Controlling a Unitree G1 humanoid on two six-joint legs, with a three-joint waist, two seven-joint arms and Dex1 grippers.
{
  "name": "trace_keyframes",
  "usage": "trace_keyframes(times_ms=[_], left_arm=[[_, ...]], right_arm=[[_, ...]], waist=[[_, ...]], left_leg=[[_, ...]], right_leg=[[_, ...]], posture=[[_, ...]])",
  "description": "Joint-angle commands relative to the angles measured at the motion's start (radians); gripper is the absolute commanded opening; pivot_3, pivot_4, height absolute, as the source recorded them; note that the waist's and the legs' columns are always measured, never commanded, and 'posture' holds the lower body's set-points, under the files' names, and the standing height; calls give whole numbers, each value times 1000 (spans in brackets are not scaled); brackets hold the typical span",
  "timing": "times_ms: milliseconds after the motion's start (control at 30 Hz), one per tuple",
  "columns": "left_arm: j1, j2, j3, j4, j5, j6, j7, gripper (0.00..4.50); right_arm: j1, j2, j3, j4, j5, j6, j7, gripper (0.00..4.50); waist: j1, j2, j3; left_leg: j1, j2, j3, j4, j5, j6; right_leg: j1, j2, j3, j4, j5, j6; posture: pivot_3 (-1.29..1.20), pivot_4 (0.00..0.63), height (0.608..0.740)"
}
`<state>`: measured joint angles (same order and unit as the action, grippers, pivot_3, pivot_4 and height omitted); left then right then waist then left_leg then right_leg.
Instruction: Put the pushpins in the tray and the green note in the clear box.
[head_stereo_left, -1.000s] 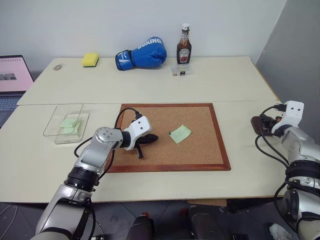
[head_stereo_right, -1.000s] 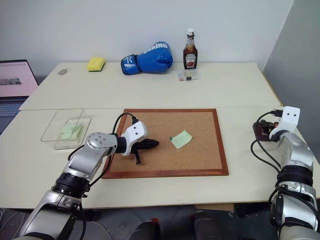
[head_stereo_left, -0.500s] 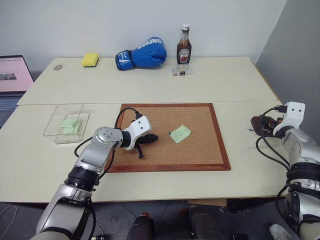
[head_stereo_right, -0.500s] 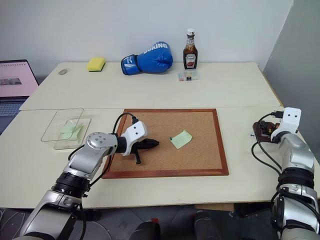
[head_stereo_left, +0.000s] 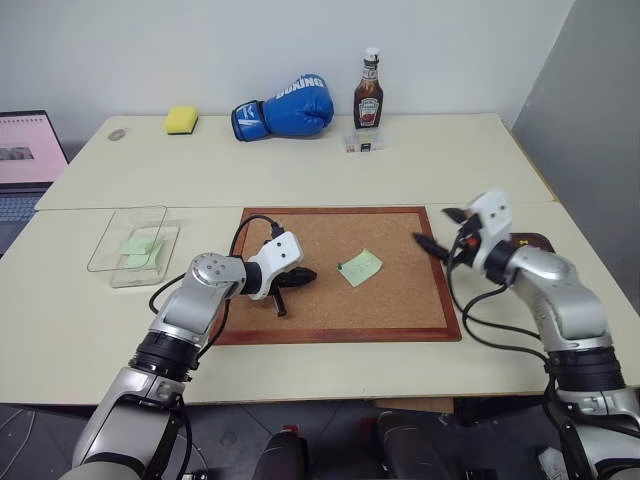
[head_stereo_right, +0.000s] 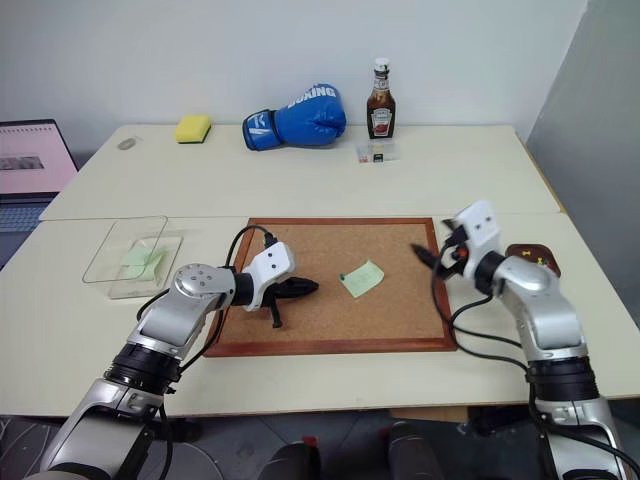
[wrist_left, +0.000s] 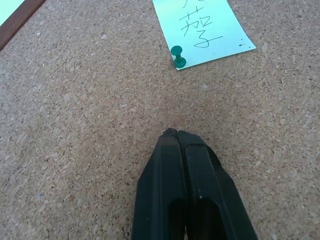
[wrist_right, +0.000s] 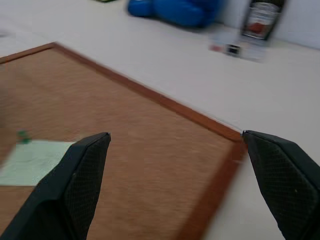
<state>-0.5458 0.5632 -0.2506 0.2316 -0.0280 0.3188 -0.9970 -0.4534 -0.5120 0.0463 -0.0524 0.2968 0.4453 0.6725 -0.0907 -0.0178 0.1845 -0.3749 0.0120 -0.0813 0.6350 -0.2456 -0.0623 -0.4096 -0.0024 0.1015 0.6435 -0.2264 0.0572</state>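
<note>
Head pair high, facing down; wrist views close — cork board (head_stereo_left: 340, 270) shared

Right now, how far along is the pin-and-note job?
Partly done: green paper already lies in the clear box, and the tray holds a few pins. In hand: nothing; the right gripper is open over the cork board, the left gripper shut. Left: one green note, pinned by a green pushpin.

"BOXING" on blue boxing glove (head_stereo_left: 284, 106)
</note>
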Motion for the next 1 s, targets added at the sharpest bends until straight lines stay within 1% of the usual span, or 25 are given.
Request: trace_keyframes(times_ms=[33,167,300,633,700,733,800,833,900,933,1000], left_arm=[[57,20,-41,56,39,42,-8,0],[57,21,-39,58,41,44,-2,0],[55,24,-33,56,38,48,-1,0],[58,34,-31,43,39,51,-6,0],[62,36,-30,39,40,51,-4,0],[65,38,-30,36,40,51,-4,0],[75,44,-28,24,37,55,-5,0],[80,47,-27,19,37,56,-5,0],[86,50,-26,13,36,59,-3,0],[89,51,-26,9,35,61,-2,0],[90,52,-25,6,33,63,-1,0]], right_arm=[[-7,48,116,-67,-21,-23,57,4491],[-26,97,162,-28,-46,-44,60,4491],[-68,167,213,80,-82,-103,70,4491],[-188,301,251,376,-153,-242,105,4491],[-204,319,243,434,-168,-267,97,4124],[-210,324,242,460,-177,-281,96,4035],[-214,328,243,487,-189,-301,106,3476],[-213,329,243,490,-192,-307,111,3344],[-213,332,240,497,-195,-313,117,2907],[-212,333,239,497,-197,-315,119,2760],[-212,335,237,499,-199,-317,123,2217]], waist=[[0,0,0],[0,0,0],[-1,-1,0],[-2,-1,0],[-2,-1,0],[-2,-1,0],[-2,-1,0],[-2,-1,0],[-7,-1,0],[-9,-1,0],[-11,-1,0]], left_leg=[[0,0,0,0,0,0],[0,1,0,0,0,0],[1,1,0,0,0,0],[1,2,0,-1,0,0],[2,2,0,-2,0,0],[2,2,0,-3,0,0],[2,2,0,-4,0,0],[2,2,0,-4,0,0],[2,2,0,-4,0,0],[2,2,0,-5,0,0],[3,2,0,-6,0,0]], right_leg=[[0,0,0,0,0,0],[0,0,-1,0,0,0],[0,0,-1,0,0,0],[0,1,-1,1,0,0],[-1,1,-1,1,0,-1],[-1,1,-1,1,-1,-1],[-1,1,-1,1,-1,-1],[-1,1,-1,1,-1,-2],[-1,1,-1,1,-1,-2],[-1,1,-1,1,-1,-2],[-1,1,-1,2,-1,-1]], posture=[[0,150,740],[0,150,740],[0,150,740],[0,150,740],[0,150,740],[0,150,740],[0,150,740],[0,150,740],[0,150,740],[0,150,740],[0,150,740]])
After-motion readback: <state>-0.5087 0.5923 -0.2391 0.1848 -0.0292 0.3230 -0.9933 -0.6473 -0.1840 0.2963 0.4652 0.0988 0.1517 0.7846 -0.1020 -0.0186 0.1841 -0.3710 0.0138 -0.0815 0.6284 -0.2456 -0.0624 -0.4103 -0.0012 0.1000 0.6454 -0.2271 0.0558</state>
